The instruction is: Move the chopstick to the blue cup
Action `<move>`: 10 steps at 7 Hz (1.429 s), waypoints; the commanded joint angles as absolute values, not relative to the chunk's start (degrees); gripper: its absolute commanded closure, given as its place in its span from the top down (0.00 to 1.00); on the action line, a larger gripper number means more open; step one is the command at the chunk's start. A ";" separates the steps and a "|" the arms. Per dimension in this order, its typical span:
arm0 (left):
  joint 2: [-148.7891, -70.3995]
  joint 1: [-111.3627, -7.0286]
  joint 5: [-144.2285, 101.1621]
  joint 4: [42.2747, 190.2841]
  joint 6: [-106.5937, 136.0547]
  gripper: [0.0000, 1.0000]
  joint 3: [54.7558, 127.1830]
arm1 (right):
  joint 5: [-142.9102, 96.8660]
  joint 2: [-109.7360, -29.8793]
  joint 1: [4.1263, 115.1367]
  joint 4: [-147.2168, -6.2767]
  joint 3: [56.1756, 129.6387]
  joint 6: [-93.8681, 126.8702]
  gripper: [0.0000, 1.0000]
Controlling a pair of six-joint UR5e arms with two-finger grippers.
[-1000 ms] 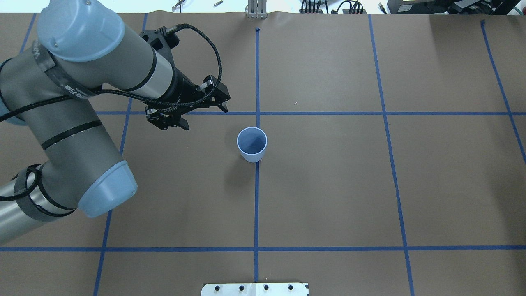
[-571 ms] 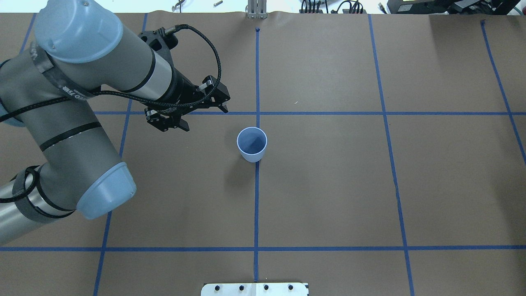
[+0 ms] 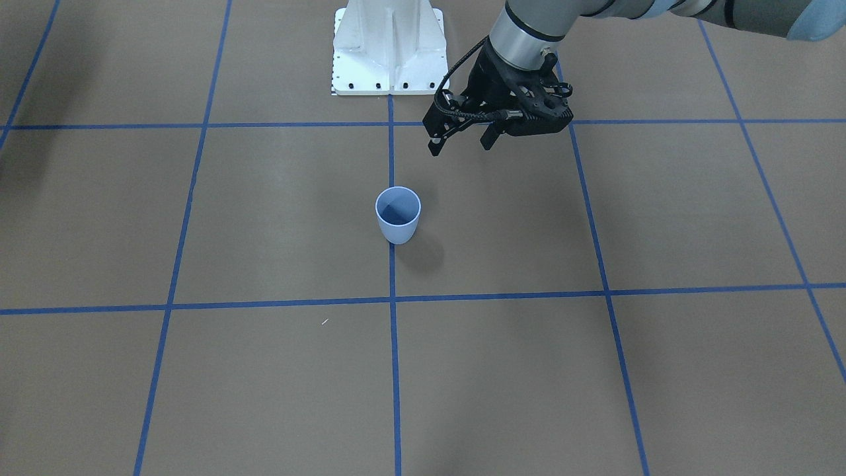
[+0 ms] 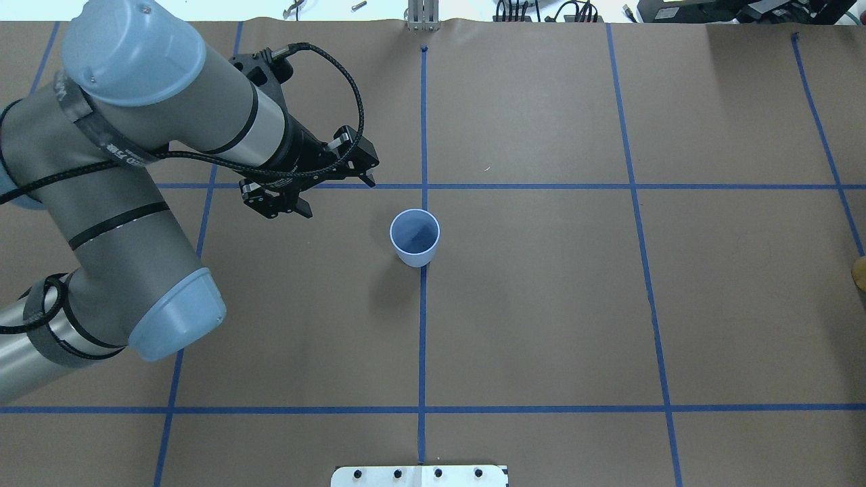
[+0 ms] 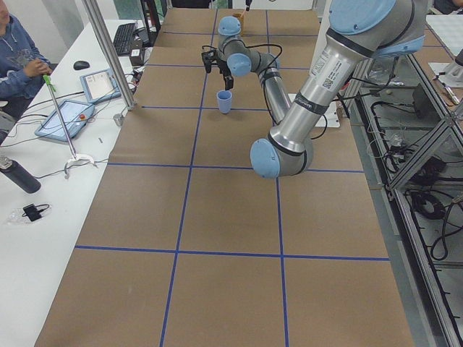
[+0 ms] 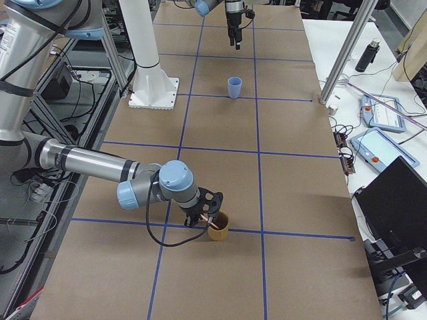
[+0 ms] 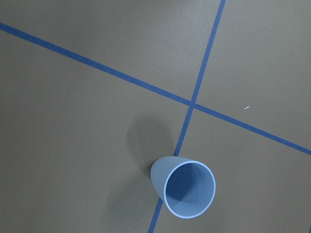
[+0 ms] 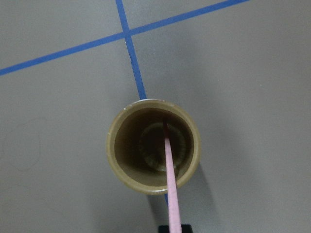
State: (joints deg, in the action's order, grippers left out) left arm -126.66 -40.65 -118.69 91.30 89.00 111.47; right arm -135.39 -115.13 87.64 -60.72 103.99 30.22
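The blue cup (image 4: pixel 414 238) stands upright and empty on the table's middle line; it also shows in the front view (image 3: pixel 397 215) and the left wrist view (image 7: pixel 187 191). My left gripper (image 4: pixel 336 195) hovers open and empty to the cup's left, also seen in the front view (image 3: pixel 459 147). The pale pink chopstick (image 8: pixel 170 179) stands slanted in an olive-brown cup (image 8: pixel 153 145) far to my right. My right gripper (image 6: pixel 211 213) is at that cup's rim. Its black tip (image 8: pixel 175 229) sits at the chopstick's upper end and looks shut on it.
The robot's white base plate (image 3: pixel 388 49) is at my table edge. Blue tape lines divide the brown table cover. The olive-brown cup (image 4: pixel 860 272) just shows at the overhead view's right edge. An operator (image 5: pixel 18 58) sits beyond the table's far side.
My left arm has barely shifted and its gripper stays open. A bit of the olive-brown cup has come into view at the overhead view's right edge.
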 commanded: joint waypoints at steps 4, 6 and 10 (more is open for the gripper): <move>-127.00 -40.43 -118.56 91.84 89.91 0.98 110.30 | -141.59 -115.92 95.35 -77.10 121.58 29.80 0.00; -126.91 -40.52 -118.56 91.85 89.47 0.98 110.39 | -143.34 -117.52 95.45 -89.66 133.71 29.88 0.00; -118.78 -50.66 -125.71 91.32 76.54 0.98 113.02 | -143.80 -91.07 77.07 -96.06 133.79 56.74 0.00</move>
